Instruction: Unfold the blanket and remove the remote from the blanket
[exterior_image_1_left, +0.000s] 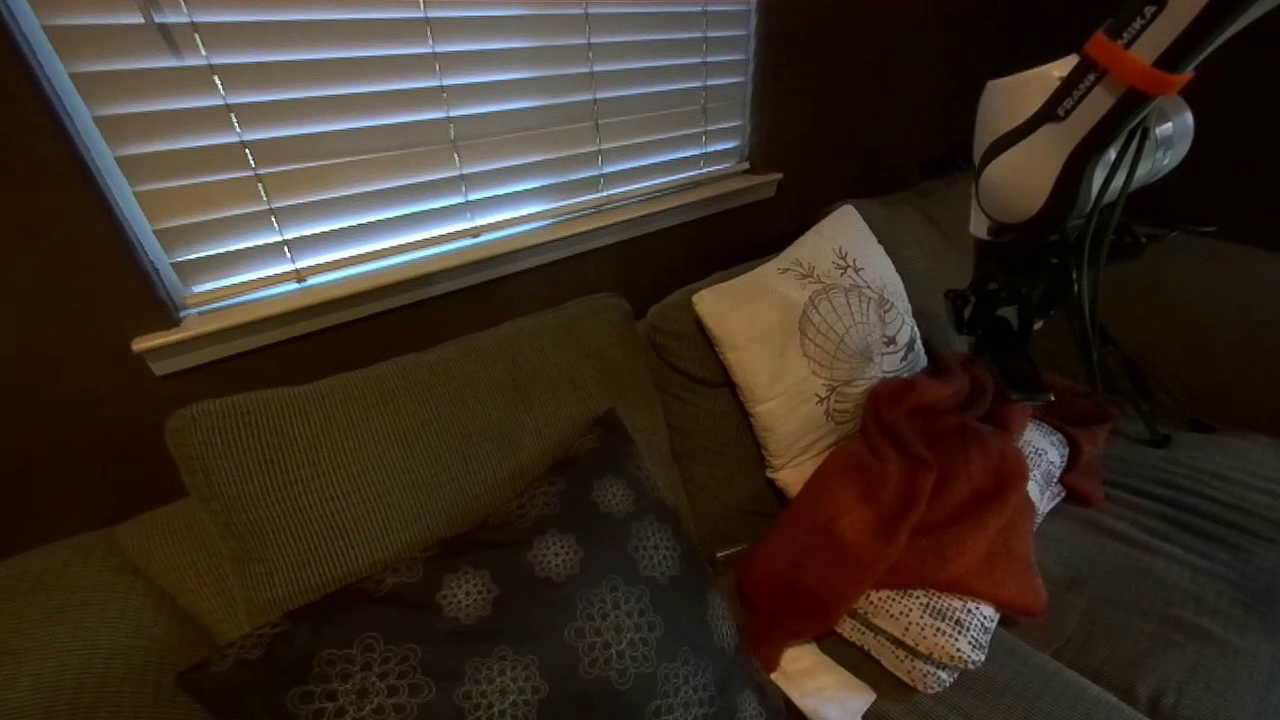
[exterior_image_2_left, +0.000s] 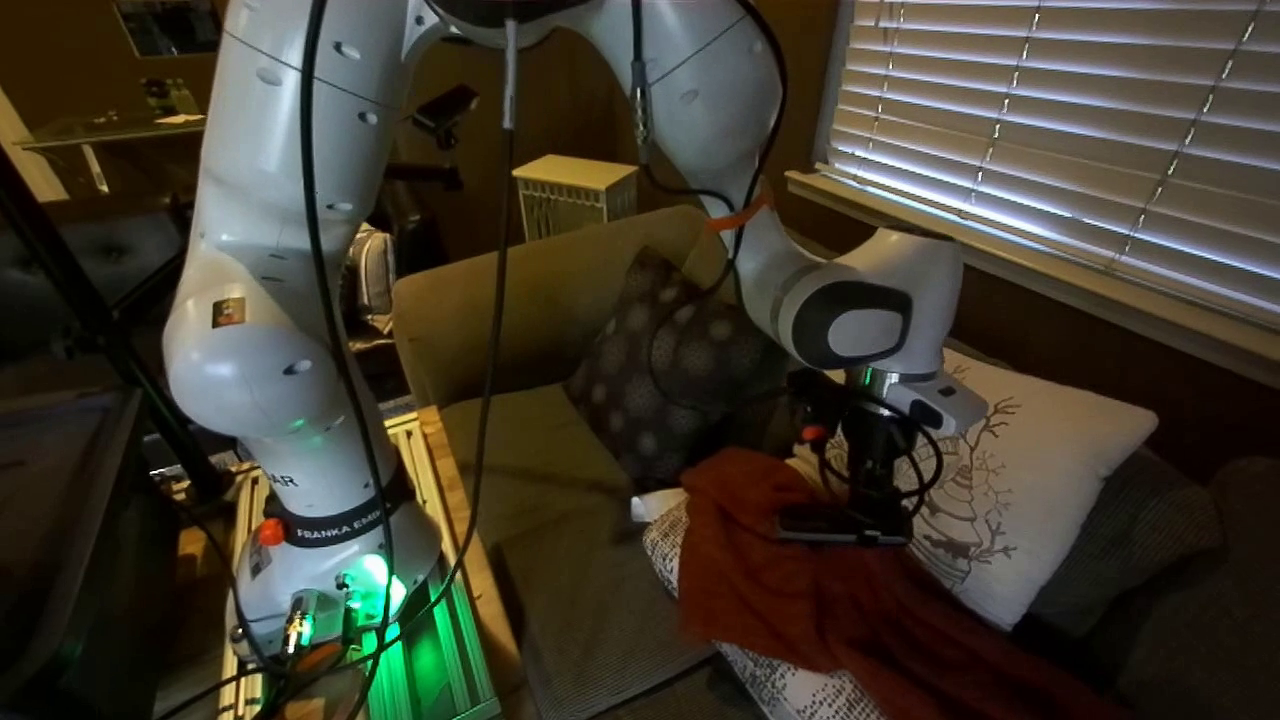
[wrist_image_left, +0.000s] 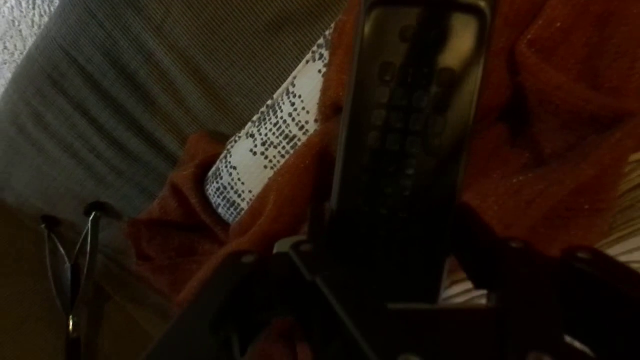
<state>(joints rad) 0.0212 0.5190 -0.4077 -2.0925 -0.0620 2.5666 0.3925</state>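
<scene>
while the blanket (exterior_image_1_left: 900, 510) lies rumpled on the sofa (exterior_image_2_left: 590, 600), the gripper (wrist_image_left: 392, 220) hangs above it with the remote (wrist_image_left: 410, 115) caught between its fingers (wrist_image_left: 475, 245). the jaws stand partway apart, set by the width of the remote, one finger along each long side. in the wrist view the remote's button face is turned to the camera; its far end reaches the upper edge of the view, and its near end is lost in the dark of the gripper. rust-red cloth of the blanket shows on both sides of the remote; whether any of that cloth is pinched along with it is too dark to tell. in an exterior view the remote (exterior_image_2_left: 835, 526) sits nearly level at the lower end of the gripper, over the blanket's folds, and i cannot tell whether its underside touches them. the blanket spreads below the gripper across a dotted white cushion (exterior_image_1_left: 930, 625), whose edges show from under it, and its upper folds lie against the shell-print cushion (exterior_image_1_left: 850, 320) that leans just beside the gripper. the dark flowered cushion (exterior_image_1_left: 550, 600) is well apart from the gripper, near one end of the blanket. a small white piece (exterior_image_1_left: 825, 685), too unclear to name, shows at the blanket's edge there. in both exterior views pale blinds (exterior_image_1_left: 430, 150) hang above the back of the sofa.
</scene>
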